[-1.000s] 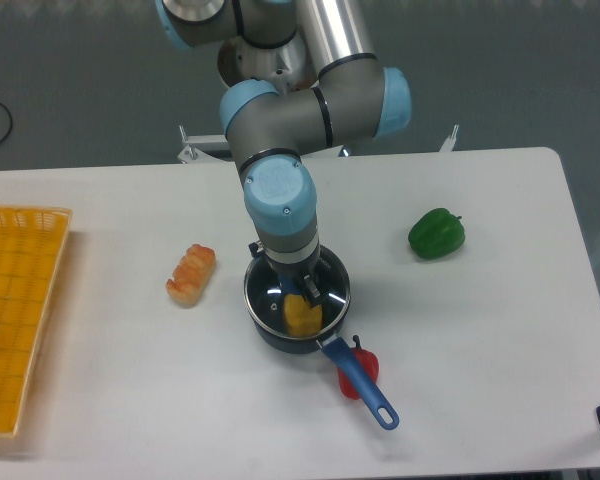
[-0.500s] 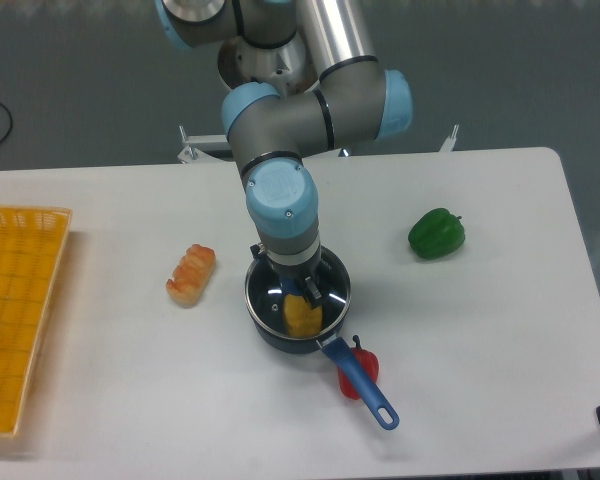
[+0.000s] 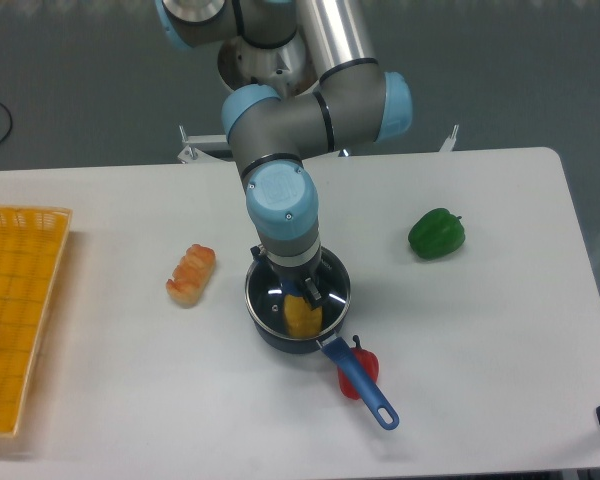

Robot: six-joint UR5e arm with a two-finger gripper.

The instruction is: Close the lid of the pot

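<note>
Almost nothing has changed over the last second: the arm's wrist crept a hair lower, and the round clear glass lid with thin metal rim (image 3: 298, 290) sits in the same place on the small dark grey saucepan with the long blue handle (image 3: 332, 322). Judgement: lid looks seated or nearly so, rim lined up with the pot rim; task is at the release or final-settle stage. The gripper (image 3: 298, 292) points straight down over the lid centre, where the knob would be. The wrist blocks the fingers and knob, so I cannot tell whether they are clamped on it or apart. A yellow item (image 3: 301, 315) shows through the glass inside the pot.

Around, on the white counter (image 3: 500, 330):
- a small red pepper-like thing (image 3: 365, 372) tucked under the blue handle, touching it
- a green bell pepper (image 3: 436, 233) well apart to the right
- an orange-and-white shrimp-like toy (image 3: 190, 274) near the pot's left
- a yellow mesh basket (image 3: 18, 310) at the far left edge

Nothing stands in the way of lifting straight up; the red item only matters if the pot shifts.
</note>
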